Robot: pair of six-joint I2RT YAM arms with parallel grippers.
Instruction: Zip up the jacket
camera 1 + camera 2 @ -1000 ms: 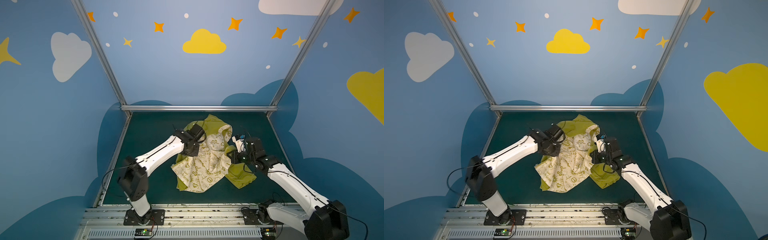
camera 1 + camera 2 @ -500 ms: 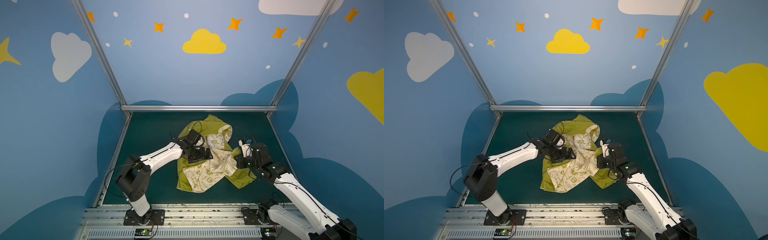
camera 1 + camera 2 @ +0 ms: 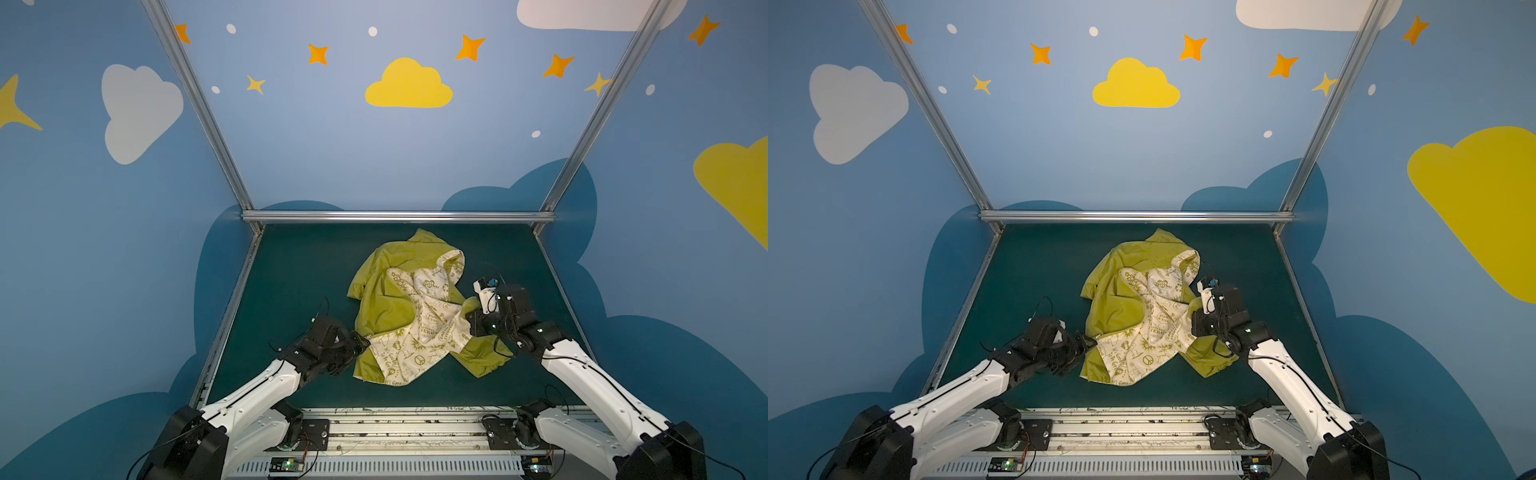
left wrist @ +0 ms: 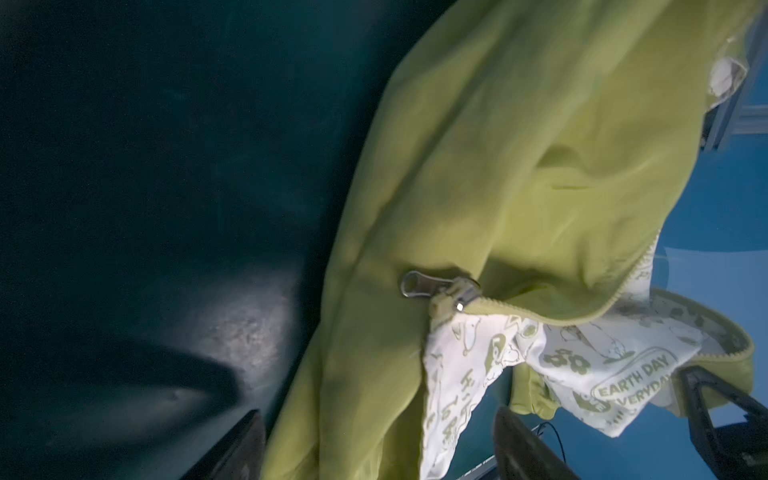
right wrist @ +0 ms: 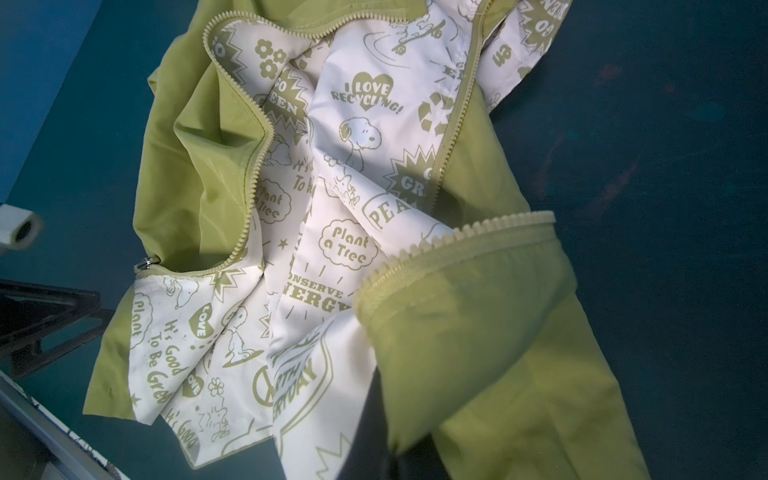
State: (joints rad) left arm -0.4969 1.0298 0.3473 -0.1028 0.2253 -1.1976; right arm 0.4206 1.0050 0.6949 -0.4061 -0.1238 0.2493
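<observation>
The olive-yellow jacket point(image 3: 386, 303) point(image 3: 1113, 303) lies crumpled and unzipped on the dark green mat, its cream printed lining point(image 5: 345, 137) turned up. My left gripper point(image 3: 360, 343) point(image 3: 1087, 343) sits low at the jacket's near-left hem, open, with olive cloth lying loose between its spread fingers point(image 4: 232, 449). The metal zipper slider point(image 4: 440, 291) point(image 5: 147, 262) rests just ahead of it. My right gripper point(image 3: 469, 322) point(image 3: 1194, 322) is shut on the opposite front flap, whose zipper teeth point(image 5: 465, 237) curve over it. Its fingertips are hidden by cloth.
Aluminium frame rails border the mat at the back point(image 3: 395, 216) and along both sides point(image 3: 232, 316). The arms' base rail point(image 3: 407, 428) runs along the front edge. Bare mat point(image 3: 291, 270) lies left of the jacket and to its right point(image 3: 523, 257).
My left gripper let go of the cloth, opened, and drew back from the jacket's middle to its near-left hem. The olive left panel now lies spread out. My right gripper stays shut on its flap.
</observation>
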